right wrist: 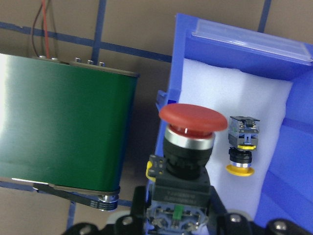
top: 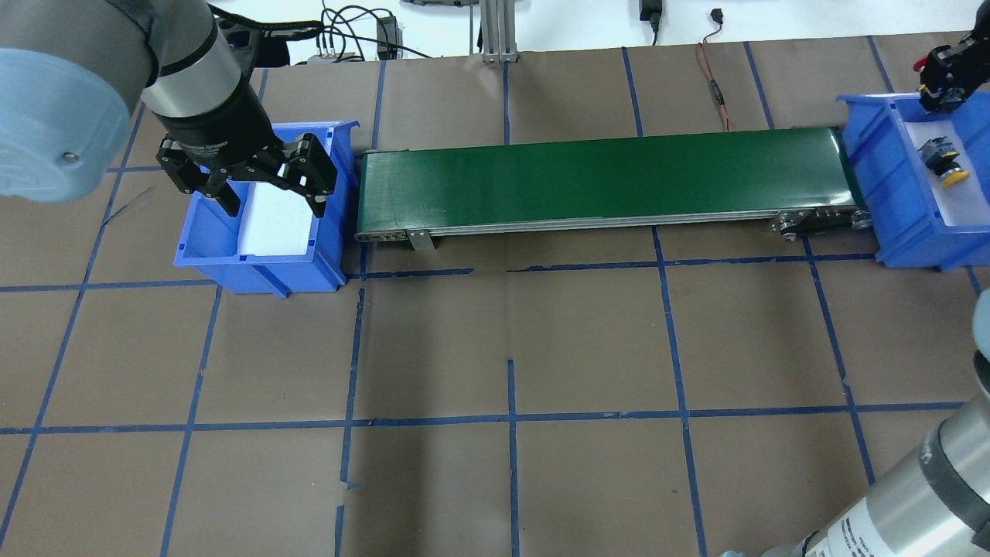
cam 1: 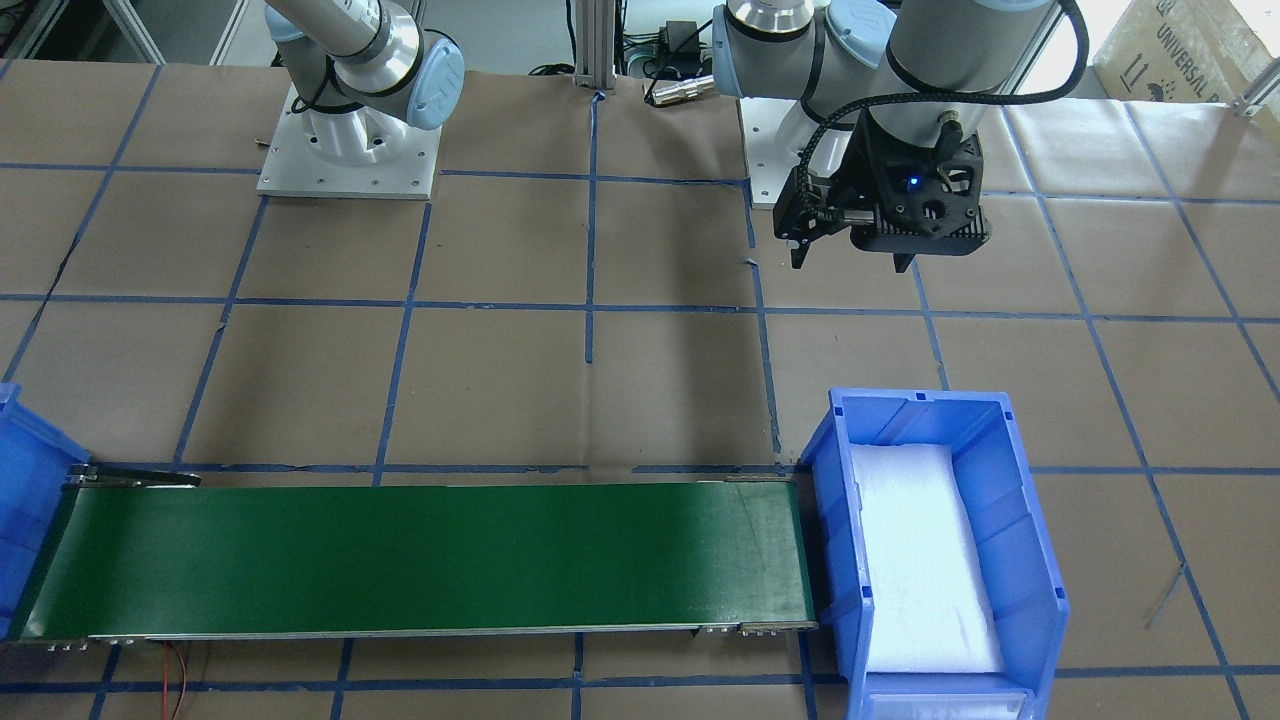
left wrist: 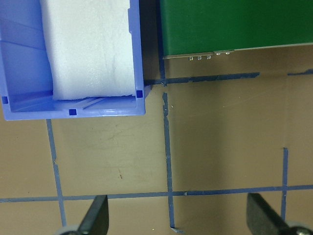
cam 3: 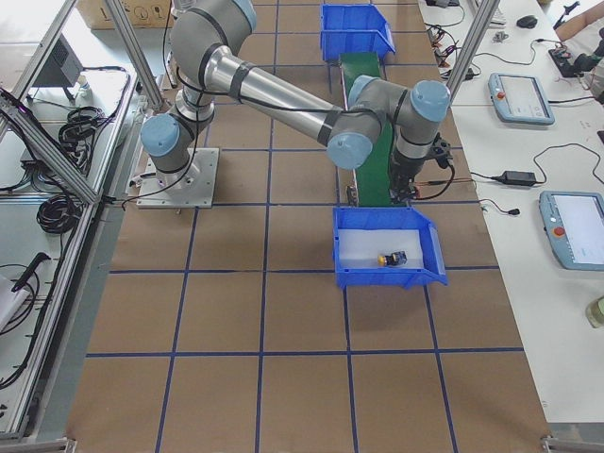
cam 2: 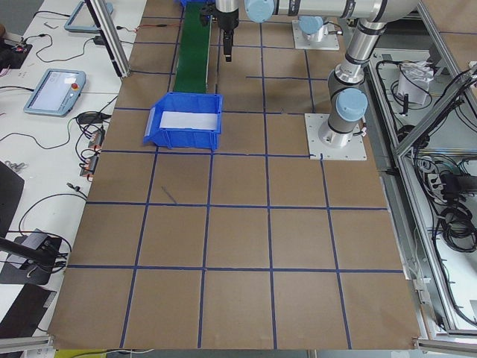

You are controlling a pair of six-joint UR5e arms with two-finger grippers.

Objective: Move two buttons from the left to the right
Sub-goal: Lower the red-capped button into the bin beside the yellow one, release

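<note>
My right gripper point(right wrist: 181, 215) is shut on the red button point(right wrist: 192, 122), gripping its contact block with the red cap pointing away. It holds the button above the belt-side wall of the right blue bin point(right wrist: 293, 161). In the overhead view this gripper point(top: 945, 85) is at the bin's far end. The yellow button point(right wrist: 242, 147) lies on its side on white foam in that bin, and also shows in the overhead view point(top: 947, 162) and the exterior right view point(cam 3: 391, 258). My left gripper point(top: 267, 189) is open and empty above the table beside the left blue bin point(top: 263, 267), which holds only white foam.
A green conveyor belt point(top: 603, 178) runs between the two bins. The table is brown paper with blue tape grid lines. The arm bases point(cam 1: 350, 150) stand at the robot's side. Red and black wires point(top: 715, 85) lie beyond the belt.
</note>
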